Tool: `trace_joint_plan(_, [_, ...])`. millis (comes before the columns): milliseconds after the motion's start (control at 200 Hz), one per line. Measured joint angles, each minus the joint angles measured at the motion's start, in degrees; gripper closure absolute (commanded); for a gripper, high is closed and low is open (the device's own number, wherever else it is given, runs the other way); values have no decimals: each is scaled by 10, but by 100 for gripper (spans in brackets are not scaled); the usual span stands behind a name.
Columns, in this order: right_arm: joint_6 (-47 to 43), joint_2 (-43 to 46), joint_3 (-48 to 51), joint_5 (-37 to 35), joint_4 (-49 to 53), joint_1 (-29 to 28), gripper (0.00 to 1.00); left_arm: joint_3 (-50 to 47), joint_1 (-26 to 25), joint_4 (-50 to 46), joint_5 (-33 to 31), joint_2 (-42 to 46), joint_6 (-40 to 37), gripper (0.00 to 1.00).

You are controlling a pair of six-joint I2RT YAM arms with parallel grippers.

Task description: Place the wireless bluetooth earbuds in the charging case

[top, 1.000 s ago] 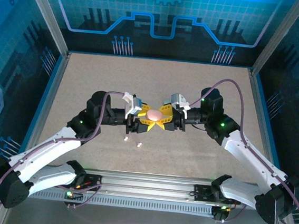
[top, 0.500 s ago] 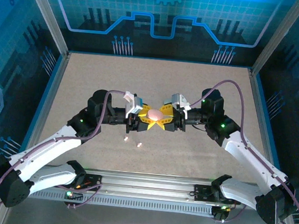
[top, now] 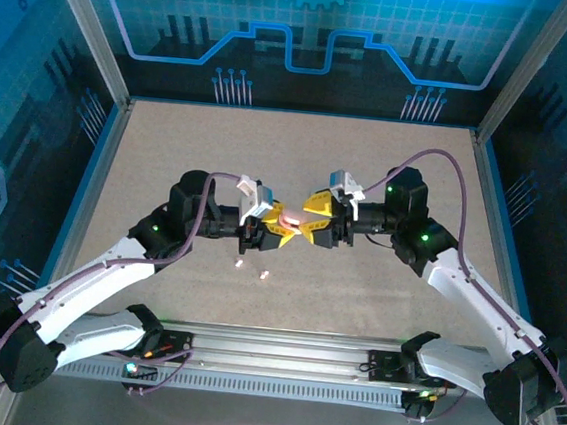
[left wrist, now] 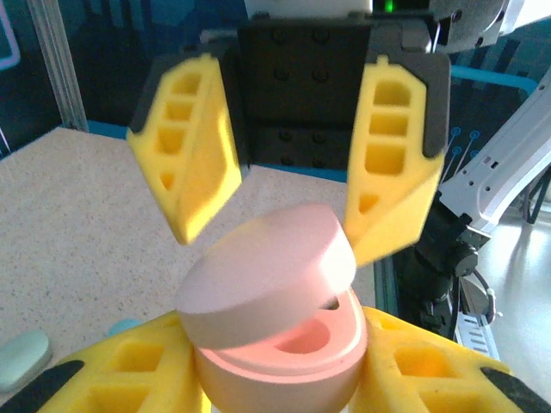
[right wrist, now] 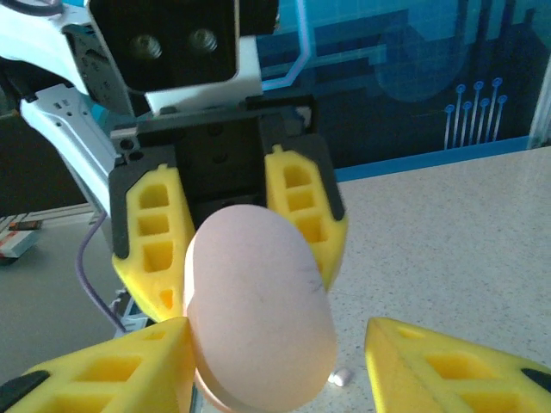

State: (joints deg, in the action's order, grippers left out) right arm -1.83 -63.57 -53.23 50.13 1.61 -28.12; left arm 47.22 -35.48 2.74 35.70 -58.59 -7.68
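Tabletop (top: 298,164): speckled beige, matte. Back wall (top: 311,29), 12 o'clock: translucent blue panel with grid, circuit lines and a gear print. Side panels (top: 9,146), 9 and 3 o'clock: matching blue. Aluminium frame posts (top: 85,28) at far corners. Slotted metal rail (top: 280,349), 6 o'clock.

both arms reach inward and meet over the middle of the table (top: 169,151). left gripper (top: 274,232) and right gripper (top: 312,227) face each other, yellow fingers close. pink charging case (top: 290,217) sits between them (contact too small to judge). nearer the bases, below the left gripper: tiny pale earbud (top: 239,264) and second earbud (top: 264,273), lying near each other.
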Motion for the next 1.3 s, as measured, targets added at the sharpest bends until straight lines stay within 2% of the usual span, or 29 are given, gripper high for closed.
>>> trace_joint_plan(195, [10, 4, 0, -48, -11, 5, 47, 0, -3, -10, 11, -1, 0, 68])
trace_joint_plan(655, [-45, -19, -44, -62, 50, -20, 67, -13, -3, 32, 17, -1, 22, 67])
trace_joint_plan(715, [-49, -20, -45, -63, 54, -22, 64, -13, -3, 32, 17, -2, 22, 67])
trace_joint_plan(790, [-54, -20, -45, -66, 56, -23, 52, -15, -3, 33, 17, -2, 22, 67])
trace_joint_plan(1081, [-32, 5, -45, -136, 61, -21, 48, -36, -4, 81, 5, -2, 36, 68])
trace_joint_plan(1301, [8, 19, -60, -134, 73, -8, 44, -70, -4, 143, -25, -2, 63, 69])
